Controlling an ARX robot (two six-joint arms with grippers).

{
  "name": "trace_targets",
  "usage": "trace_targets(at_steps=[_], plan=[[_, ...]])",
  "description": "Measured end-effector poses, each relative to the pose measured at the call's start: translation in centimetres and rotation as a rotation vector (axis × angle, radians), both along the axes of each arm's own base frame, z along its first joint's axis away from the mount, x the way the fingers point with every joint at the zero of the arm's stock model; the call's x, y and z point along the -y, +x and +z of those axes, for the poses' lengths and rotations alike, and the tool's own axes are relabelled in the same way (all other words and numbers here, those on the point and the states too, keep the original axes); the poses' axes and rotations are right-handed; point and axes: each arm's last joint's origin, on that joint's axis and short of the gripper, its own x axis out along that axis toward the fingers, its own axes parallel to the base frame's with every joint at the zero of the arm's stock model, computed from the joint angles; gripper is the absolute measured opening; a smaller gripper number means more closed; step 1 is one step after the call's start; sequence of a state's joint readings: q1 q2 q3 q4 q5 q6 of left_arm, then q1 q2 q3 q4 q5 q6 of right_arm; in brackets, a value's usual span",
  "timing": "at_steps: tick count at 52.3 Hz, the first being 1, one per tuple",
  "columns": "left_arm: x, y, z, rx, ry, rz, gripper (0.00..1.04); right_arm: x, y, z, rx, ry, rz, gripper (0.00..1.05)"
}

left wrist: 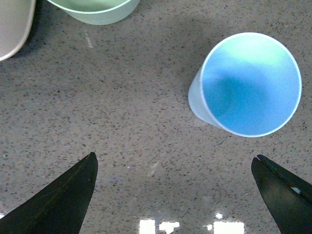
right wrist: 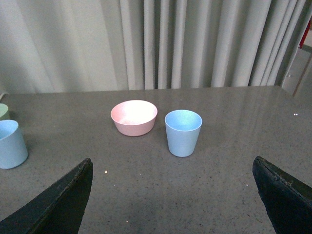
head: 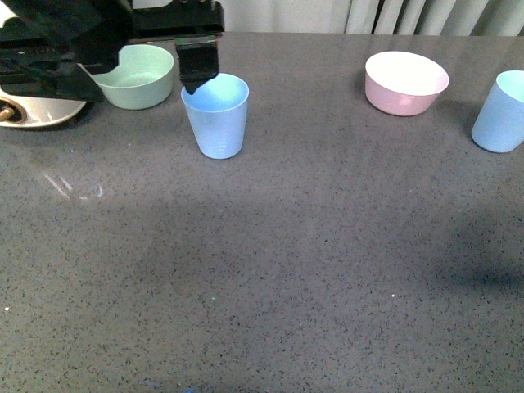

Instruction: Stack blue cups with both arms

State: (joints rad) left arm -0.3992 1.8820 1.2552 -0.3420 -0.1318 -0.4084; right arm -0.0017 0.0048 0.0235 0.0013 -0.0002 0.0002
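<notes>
Cups stand upright and separate on the grey worktop (head: 286, 270). Neither is lifted, so stacking has not begun. The right blue cup (head: 501, 110) stands just beside the pink bowl (head: 407, 82), on the robot's right of it. The left blue cup (head: 217, 115) stands well apart from the pink bowl, on the opposite side.

The left hand (left wrist: 174, 157) hovers over the left blue cup with its fingers spread wide and nothing between them. In the left wrist view the cup lies off-centre, near one finger and far from the other. In the front view one dark finger (head: 198, 65) overlaps the cup's far rim; whether they touch cannot be told.

Step in hand, as judged: grasping the left blue cup.

1. Shift the left hand sideways until the cup sits midway between the fingers.
2. Lower until the fingers straddle the wall below the rim. Keep both fingers outside the mouth.
3. Close slowly. The tapered wall may flex or slip along its slope under a hard squeeze.
4. Lift straight up and keep the cup upright.
5. Stay clear of the green bowl (head: 135, 75), which lies just beyond the left blue cup, farther from the pink bowl.

The right hand (right wrist: 173, 160) is out of the front view. Its fingers are also wide apart and empty. The right wrist view shows the right blue cup roughly centred ahead of it and well off. On approach, keep the finger nearest the pink bowl from nudging it.
</notes>
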Motion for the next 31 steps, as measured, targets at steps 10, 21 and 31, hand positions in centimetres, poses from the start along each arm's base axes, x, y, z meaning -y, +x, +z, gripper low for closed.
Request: trace_targets(at_steps=[10,21,31], plan=[[2.4,1.3,-0.3,-0.011,0.003,0.018,0.96,0.0,0.0,0.0,0.000,0.000,0.000,0.96],[3.4,2.4,-0.9,-0.030,0.015,0.046,0.96,0.0,0.0,0.0,0.000,0.000,0.000,0.96],[3.8,3.0,-1.1,-0.049,0.029,0.071,0.96,0.0,0.0,0.0,0.000,0.000,0.000,0.96]])
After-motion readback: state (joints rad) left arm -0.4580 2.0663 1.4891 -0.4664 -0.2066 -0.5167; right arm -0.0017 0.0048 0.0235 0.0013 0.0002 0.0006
